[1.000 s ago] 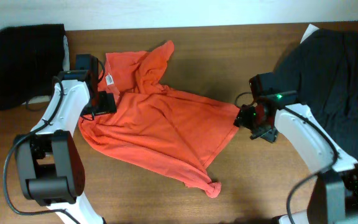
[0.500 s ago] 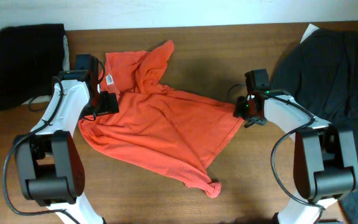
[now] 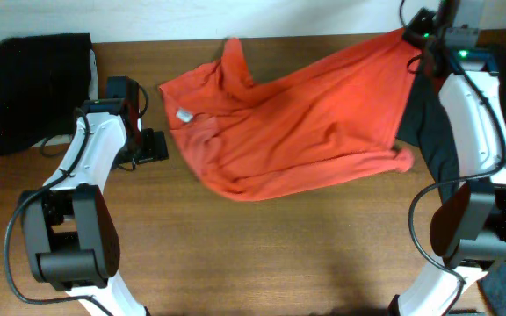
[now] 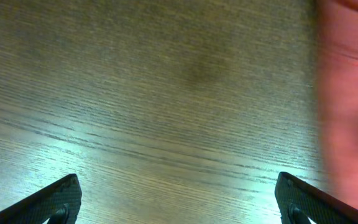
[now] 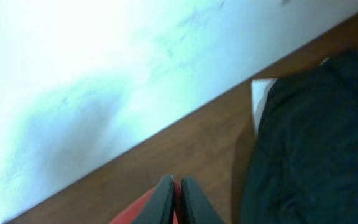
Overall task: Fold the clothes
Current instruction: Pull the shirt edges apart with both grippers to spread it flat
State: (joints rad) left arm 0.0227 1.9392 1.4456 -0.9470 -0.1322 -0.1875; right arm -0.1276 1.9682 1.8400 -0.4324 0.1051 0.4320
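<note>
The clothes, a red-orange T-shirt [image 3: 306,123], hang stretched across the back of the table, from the collar with its white tag [image 3: 184,115] on the wood up to the top right corner. My right gripper [image 3: 414,33] is raised there, shut on the shirt's edge. In the right wrist view the gripper [image 5: 178,194] pinches red cloth [image 5: 143,210] between closed fingers. My left gripper [image 3: 154,145] stands open just left of the shirt, holding nothing. Bare wood lies under the gripper [image 4: 179,208] in the left wrist view, with the shirt [image 4: 348,93] at the right edge.
A black garment [image 3: 422,132] lies at the right side, partly behind the right arm, and shows in the right wrist view as dark cloth [image 5: 316,143]. Another black folded item [image 3: 38,88] sits at the back left. A pale wall [image 5: 104,74] borders the table's far edge.
My right gripper shut on the shirt's right edge and rose to the back right, dragging the shirt rightward and lifting it. The left arm stayed put; the shirt slid away from it.
</note>
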